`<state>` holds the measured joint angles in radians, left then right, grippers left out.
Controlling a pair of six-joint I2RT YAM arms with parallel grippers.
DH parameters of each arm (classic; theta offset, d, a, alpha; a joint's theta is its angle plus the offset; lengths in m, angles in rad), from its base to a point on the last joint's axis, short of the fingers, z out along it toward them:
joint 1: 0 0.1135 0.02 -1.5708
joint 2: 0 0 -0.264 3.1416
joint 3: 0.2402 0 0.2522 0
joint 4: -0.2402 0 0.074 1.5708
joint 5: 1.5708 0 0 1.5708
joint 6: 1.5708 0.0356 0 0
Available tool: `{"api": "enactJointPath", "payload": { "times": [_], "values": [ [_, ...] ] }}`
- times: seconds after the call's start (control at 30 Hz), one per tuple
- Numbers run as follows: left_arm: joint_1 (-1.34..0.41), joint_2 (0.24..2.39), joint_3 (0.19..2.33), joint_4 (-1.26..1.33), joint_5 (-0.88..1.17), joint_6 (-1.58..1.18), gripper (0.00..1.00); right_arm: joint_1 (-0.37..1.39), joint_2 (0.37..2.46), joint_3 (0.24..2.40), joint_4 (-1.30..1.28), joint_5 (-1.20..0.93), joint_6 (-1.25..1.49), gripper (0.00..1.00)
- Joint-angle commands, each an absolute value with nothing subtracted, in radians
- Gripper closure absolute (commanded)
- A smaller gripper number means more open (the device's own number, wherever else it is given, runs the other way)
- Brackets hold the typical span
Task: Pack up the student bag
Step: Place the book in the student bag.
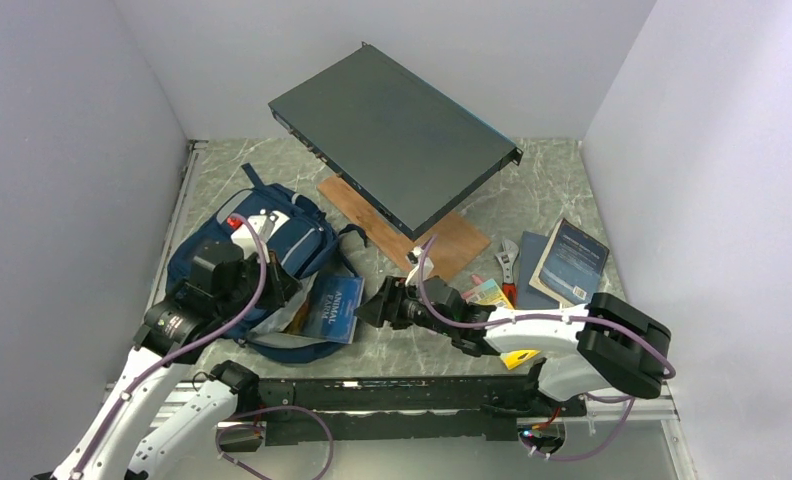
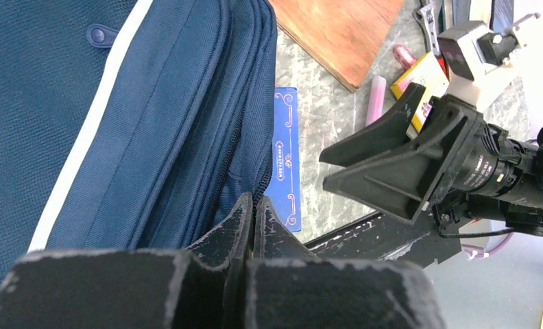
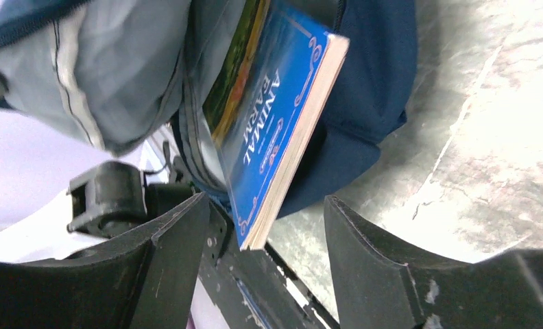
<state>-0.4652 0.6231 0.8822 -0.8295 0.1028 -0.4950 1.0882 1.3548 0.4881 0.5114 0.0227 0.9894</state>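
Bag [image 1: 272,240] lies near left, book [image 1: 334,308] half in its mouth. L gripper [image 2: 250,209] shut at zip edge; R gripper [image 1: 365,313] open, empty, astride book's end. Next, prob: nudge book fully in.

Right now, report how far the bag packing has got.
Done: blue book sits partly inside the student bag. In hand: left claw pinches the bag's edge; right claw open at the book. Left: dark book and wrench on the table.
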Motion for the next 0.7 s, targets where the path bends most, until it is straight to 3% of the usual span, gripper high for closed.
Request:
{"api": "enactJointPath", "payload": {
  "times": [0.0,0.07,0.2,0.47,0.67],
  "values": [
    [-0.468,0.612,0.88,-0.695,0.217,-0.546,1.0,1.084,1.357,0.54,0.533,0.166,1.078,0.37],
    [-0.468,0.612,0.878,-0.68,0.237,-0.555,1.0,1.08,1.374,0.544,0.542,0.184,1.102,0.39],
    [-0.468,0.599,0.857,-0.645,0.257,-0.576,1.0,1.071,1.413,0.559,0.567,0.173,1.129,0.52],
    [-0.468,0.585,0.76,-0.529,0.357,-0.666,1.0,1.069,1.516,0.583,0.593,0.177,1.167,0.54],
    [-0.469,0.576,0.751,-0.522,0.352,-0.681,1.0,1.067,1.505,0.563,0.599,0.13,1.265,0.83]
  ]
}}
